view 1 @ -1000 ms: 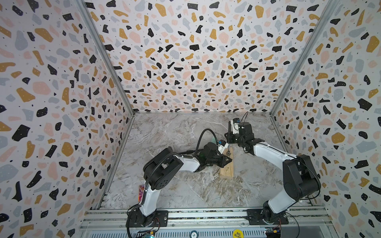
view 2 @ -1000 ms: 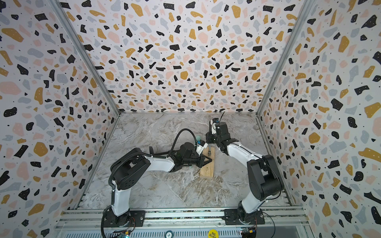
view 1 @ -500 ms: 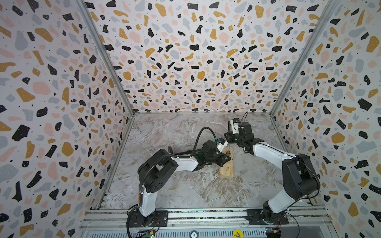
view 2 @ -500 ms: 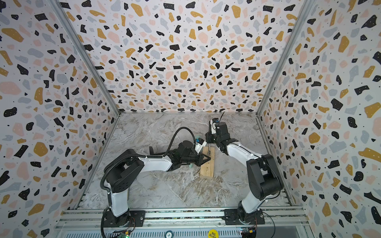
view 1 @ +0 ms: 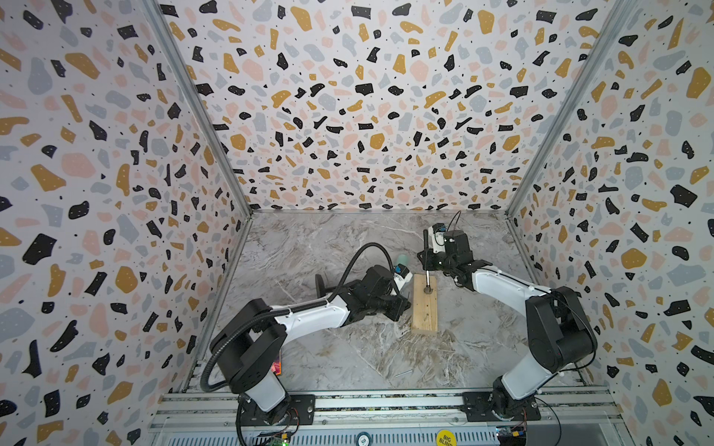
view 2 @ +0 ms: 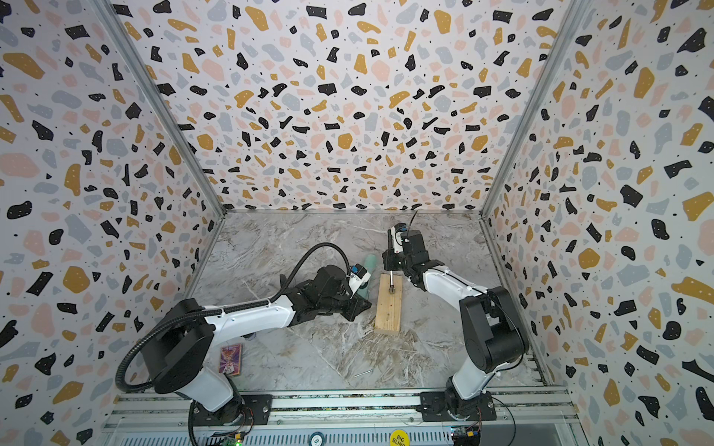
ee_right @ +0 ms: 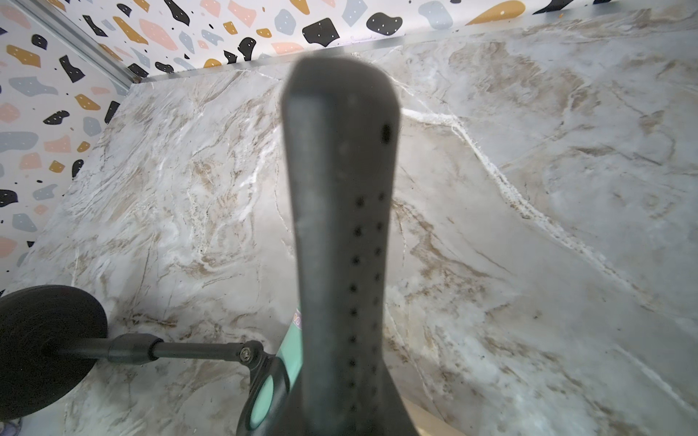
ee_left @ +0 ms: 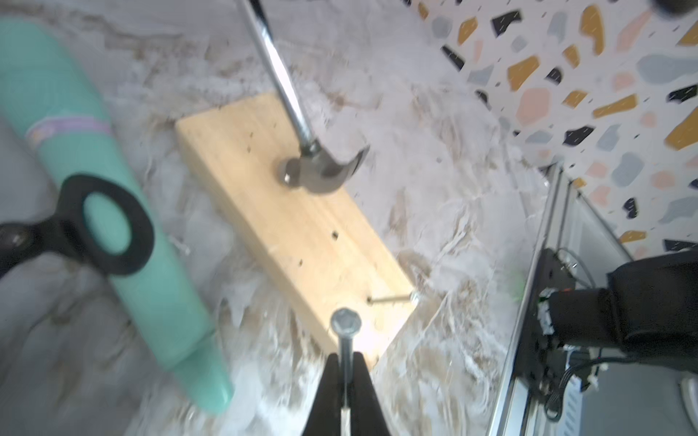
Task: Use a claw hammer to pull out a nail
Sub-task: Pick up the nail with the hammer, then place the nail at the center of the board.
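left fingers (ee_left: 330, 377) clenched on nail (ee_left: 346, 328) | right fingers (view 1: 432, 264) grasping claw hammer (ee_left: 289, 98) upright | hammer head on wooden block (ee_left: 302, 234)

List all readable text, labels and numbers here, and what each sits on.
"BIG BLIND", lower line clipped by the frame edge: yellow sticker on the front panel.
Card near the left arm's base: print too small to read.
Mint-green tool, lilac band: lettering blurred.
Round badge: unreadable.
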